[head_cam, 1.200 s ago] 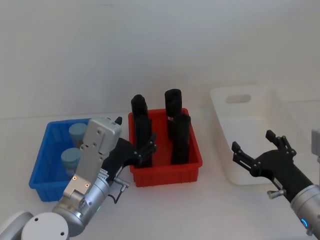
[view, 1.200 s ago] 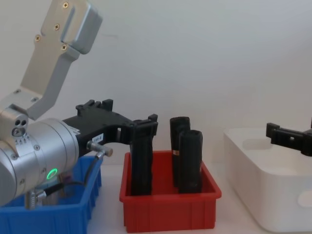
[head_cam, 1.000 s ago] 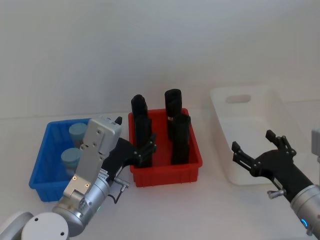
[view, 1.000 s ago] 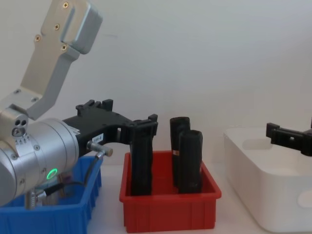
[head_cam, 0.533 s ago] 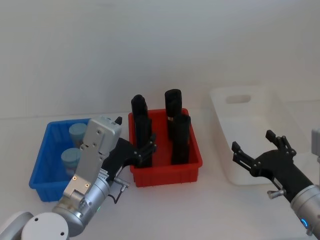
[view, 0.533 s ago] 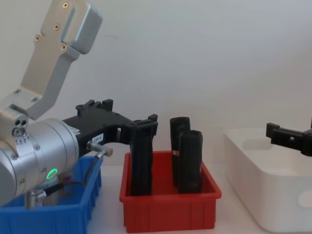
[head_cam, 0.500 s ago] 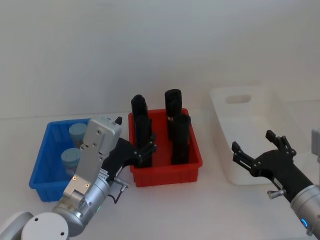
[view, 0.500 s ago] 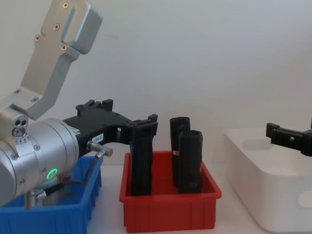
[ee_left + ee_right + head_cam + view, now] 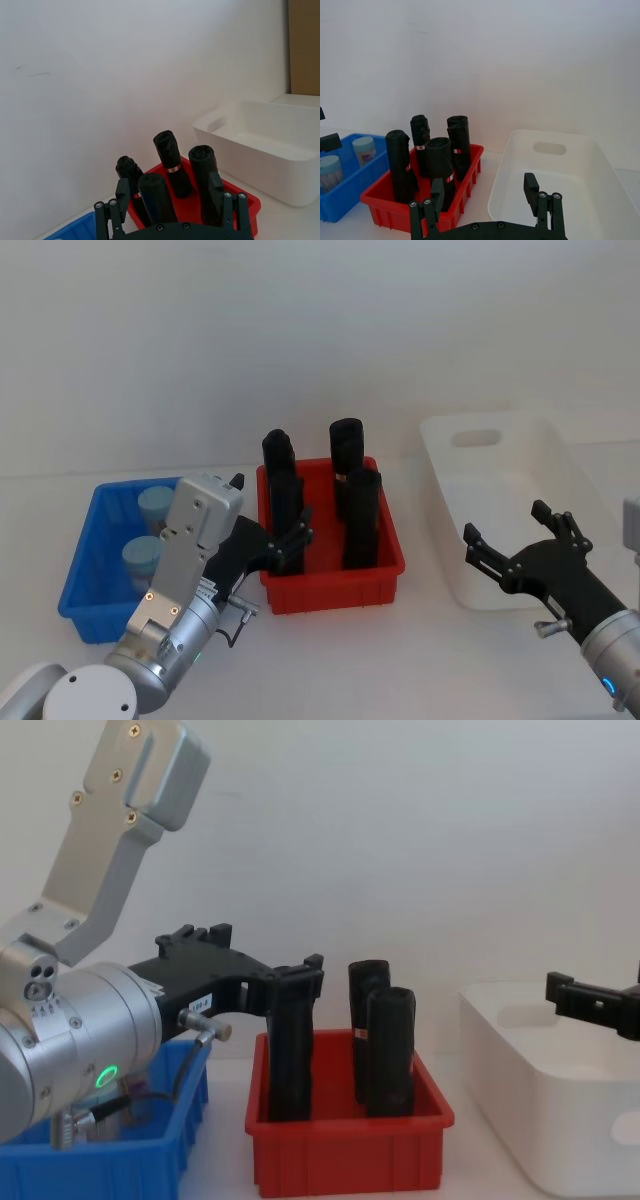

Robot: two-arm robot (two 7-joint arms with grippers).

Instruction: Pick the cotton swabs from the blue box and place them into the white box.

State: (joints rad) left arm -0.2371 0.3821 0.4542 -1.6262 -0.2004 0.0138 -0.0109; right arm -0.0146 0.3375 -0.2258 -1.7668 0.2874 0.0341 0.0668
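Head view: we are counting two tubs of cotton swabs (image 9: 141, 555) standing in the blue box (image 9: 88, 623) at lower left. Four black rolls (image 9: 361, 515) are standing upright in the red bin (image 9: 335, 592) at centre, and one white box (image 9: 440, 475) is sitting at right. The left gripper (image 9: 268, 512) is hovering at the red bin's near left corner, spread wide and empty. The right gripper (image 9: 505, 522) is hanging wide and empty at lower right, by the white box.

Left wrist view: we are seeing four rolls beyond the spread fingers.

Right wrist view: we are seeing two tubs at the left edge.

Chest view: the left arm is looming at left.
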